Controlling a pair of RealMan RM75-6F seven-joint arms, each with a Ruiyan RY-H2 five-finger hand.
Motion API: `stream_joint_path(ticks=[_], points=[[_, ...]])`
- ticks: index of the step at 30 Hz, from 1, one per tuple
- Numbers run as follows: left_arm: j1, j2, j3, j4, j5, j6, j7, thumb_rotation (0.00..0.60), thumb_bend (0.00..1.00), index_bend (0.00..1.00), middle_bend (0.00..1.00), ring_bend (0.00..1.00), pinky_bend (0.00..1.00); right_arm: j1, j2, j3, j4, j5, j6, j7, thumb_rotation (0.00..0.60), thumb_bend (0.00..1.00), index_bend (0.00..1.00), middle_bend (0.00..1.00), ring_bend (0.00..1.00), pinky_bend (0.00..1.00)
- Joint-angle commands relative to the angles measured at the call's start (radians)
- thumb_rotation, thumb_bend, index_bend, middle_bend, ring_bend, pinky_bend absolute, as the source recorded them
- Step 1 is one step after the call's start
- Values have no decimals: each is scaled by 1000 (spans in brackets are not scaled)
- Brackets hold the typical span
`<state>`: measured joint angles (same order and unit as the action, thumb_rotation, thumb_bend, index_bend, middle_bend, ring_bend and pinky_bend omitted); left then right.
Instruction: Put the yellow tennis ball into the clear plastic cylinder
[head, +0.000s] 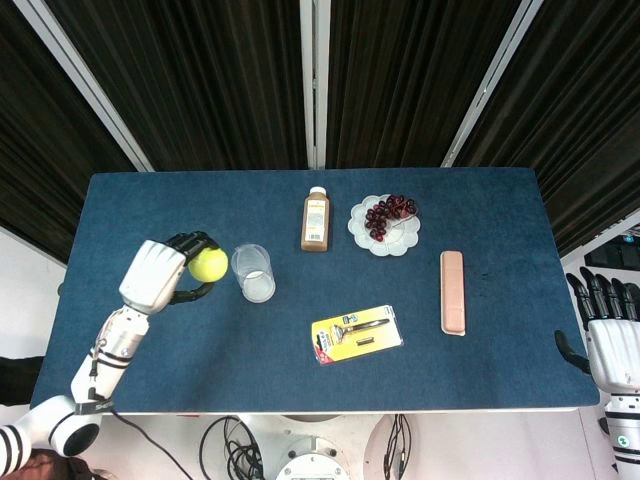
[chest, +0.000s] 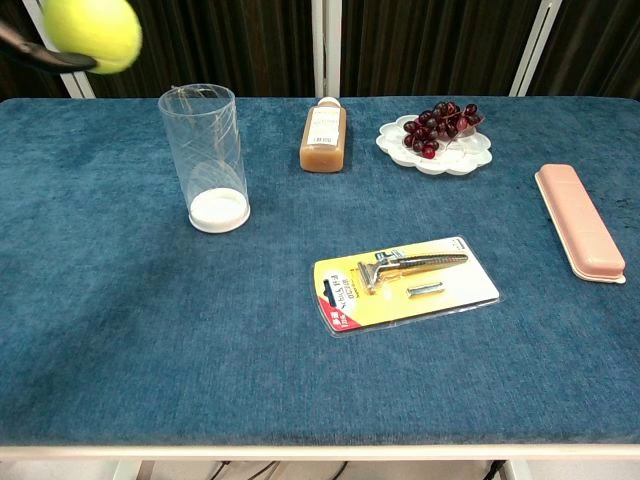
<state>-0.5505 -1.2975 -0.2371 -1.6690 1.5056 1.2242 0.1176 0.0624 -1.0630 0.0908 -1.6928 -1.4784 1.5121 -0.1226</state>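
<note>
Yellow ball (head: 208, 264) sitting in the left hand (head: 158, 274), dark fingers (head: 186, 243) curling around it, gripping it above the blue bench (head: 150, 205). Hanging just left of the clear cylinder (head: 253, 273), close to its rim in the head view; showing at the top left corner of the chest view, higher than the cylinder's open mouth, with only a sliver of dark finger beside it. Standing upright on the bench, the cylinder, white base down, nothing inside. Lying behind it, a brown bottle (head: 316, 220), cap pointing away from the robot. Resting to the right of the bottle, a white plate (head: 385, 243) carrying dark red cherries (head: 388, 213). Lying flat nearer the front edge, a yellow razor pack (head: 357, 335); off to its right, a pink case (head: 453, 291) running front to back. Waiting off the bench at the far right, the right hand (head: 611, 343), fingers straight and apart, holding nothing.
</note>
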Motion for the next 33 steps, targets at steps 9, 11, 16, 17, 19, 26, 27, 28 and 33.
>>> stream_joint_path(ticks=[9,11,16,17,19,26,27,28,33], points=[[-92,-156,-13,113,-51,-51,22,600,266,542,536,567,857,2,-9,-4,10,-2,-5,16,600,290,0,0,0,0],[-95,-161,-12,121,-53,-50,19,600,263,527,527,554,851,2,-13,-1,17,0,-2,21,600,291,0,0,0,0],[-101,-175,-11,146,-49,-34,-7,600,250,411,486,504,819,5,-16,3,27,4,-5,30,600,292,0,0,0,0],[-104,-172,-5,145,-53,-46,-16,600,238,352,455,463,774,6,-17,3,28,4,-7,30,600,292,0,0,0,0],[-109,-160,6,139,-59,-74,-43,600,210,216,347,327,628,8,-19,3,27,3,-9,33,600,292,0,0,0,0],[-113,-142,18,151,-43,-75,-122,600,160,71,93,22,241,7,-21,2,25,1,-7,28,600,291,0,0,0,0],[-111,-140,18,152,-39,-66,-131,600,158,68,87,15,226,7,-21,3,25,3,-6,28,600,292,0,0,0,0],[-109,-137,19,152,-35,-60,-138,600,157,67,85,14,220,7,-21,3,25,4,-7,27,600,292,0,0,0,0],[-100,-115,25,140,-23,-35,-149,600,149,67,85,14,216,10,-22,1,23,4,-12,22,600,292,0,0,0,0]])
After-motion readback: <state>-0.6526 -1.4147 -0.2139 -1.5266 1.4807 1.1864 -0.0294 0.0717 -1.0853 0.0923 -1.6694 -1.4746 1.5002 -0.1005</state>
